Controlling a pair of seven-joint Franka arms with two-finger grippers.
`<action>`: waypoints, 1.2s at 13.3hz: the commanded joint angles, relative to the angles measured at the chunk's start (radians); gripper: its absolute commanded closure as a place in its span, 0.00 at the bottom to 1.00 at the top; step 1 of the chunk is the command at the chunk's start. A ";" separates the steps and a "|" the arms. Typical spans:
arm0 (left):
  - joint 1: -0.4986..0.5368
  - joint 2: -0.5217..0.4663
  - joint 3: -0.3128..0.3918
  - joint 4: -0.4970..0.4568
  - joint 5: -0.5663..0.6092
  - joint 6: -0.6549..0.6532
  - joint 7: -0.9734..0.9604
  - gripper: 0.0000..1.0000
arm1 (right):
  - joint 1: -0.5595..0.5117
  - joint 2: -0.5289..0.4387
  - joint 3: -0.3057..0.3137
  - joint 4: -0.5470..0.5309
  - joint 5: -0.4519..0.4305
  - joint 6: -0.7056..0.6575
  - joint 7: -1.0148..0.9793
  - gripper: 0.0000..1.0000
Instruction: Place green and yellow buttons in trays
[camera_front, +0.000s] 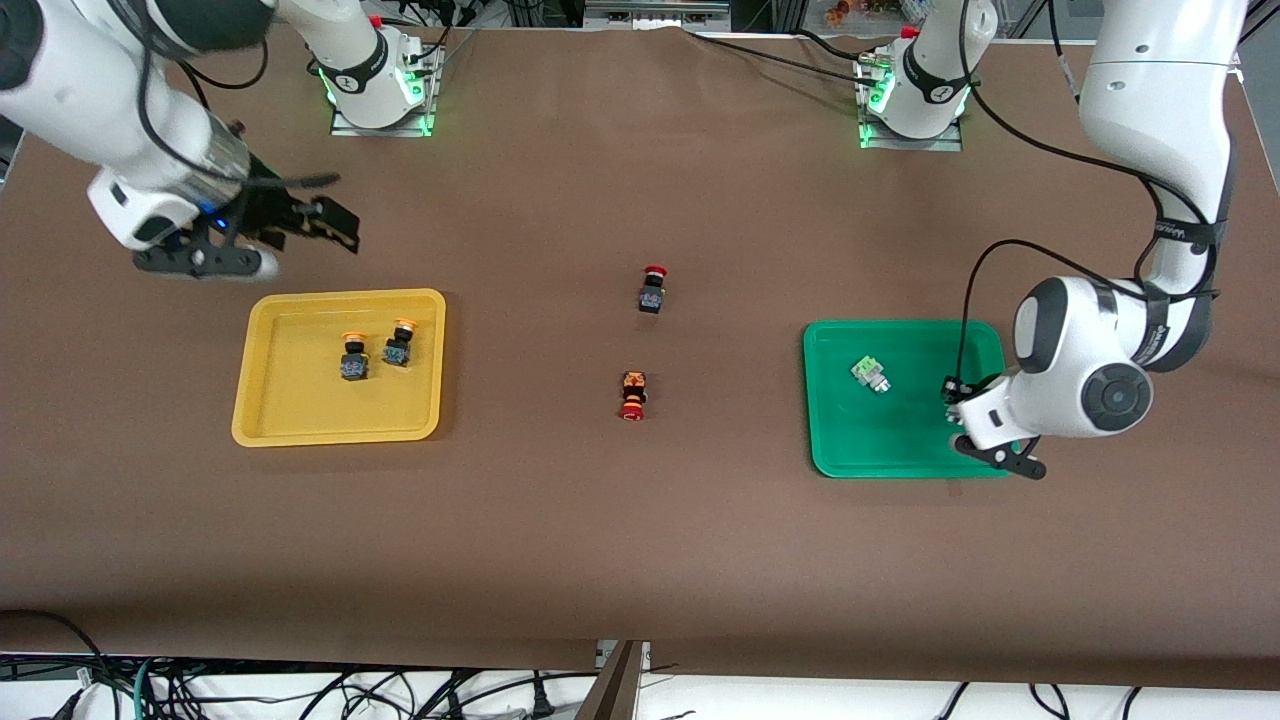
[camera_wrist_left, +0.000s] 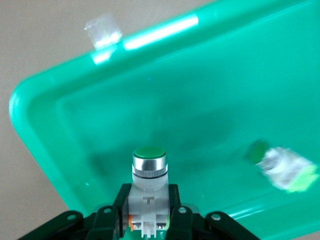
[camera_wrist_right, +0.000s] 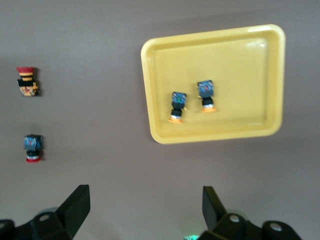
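The left claw (camera_wrist_left: 148, 220) hangs over the green tray (camera_front: 838, 455), clenched on a green-capped button (camera_wrist_left: 148, 167); another green button (camera_front: 870, 374) lies in that tray. The right claw (camera_front: 335, 225), spread wide, waits above the table (camera_front: 560, 520) by the yellow tray (camera_front: 262, 420), where both yellow buttons (camera_front: 353, 358) sit.

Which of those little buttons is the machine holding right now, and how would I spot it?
Find the shallow green plastic tray. Over it the left gripper clamps a white-bodied push-button with a pale green cap. Its twin lies loose in the tray.
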 joint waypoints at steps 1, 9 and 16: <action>0.016 -0.111 -0.015 -0.213 0.015 0.174 0.018 1.00 | -0.252 -0.030 0.210 0.066 -0.024 -0.109 -0.065 0.01; -0.013 -0.352 -0.017 0.110 -0.010 -0.340 -0.282 0.00 | -0.553 0.049 0.410 0.158 -0.031 -0.124 -0.219 0.01; 0.027 -0.490 0.000 0.312 -0.100 -0.665 -0.410 0.00 | -0.556 0.063 0.410 0.219 -0.082 -0.126 -0.234 0.01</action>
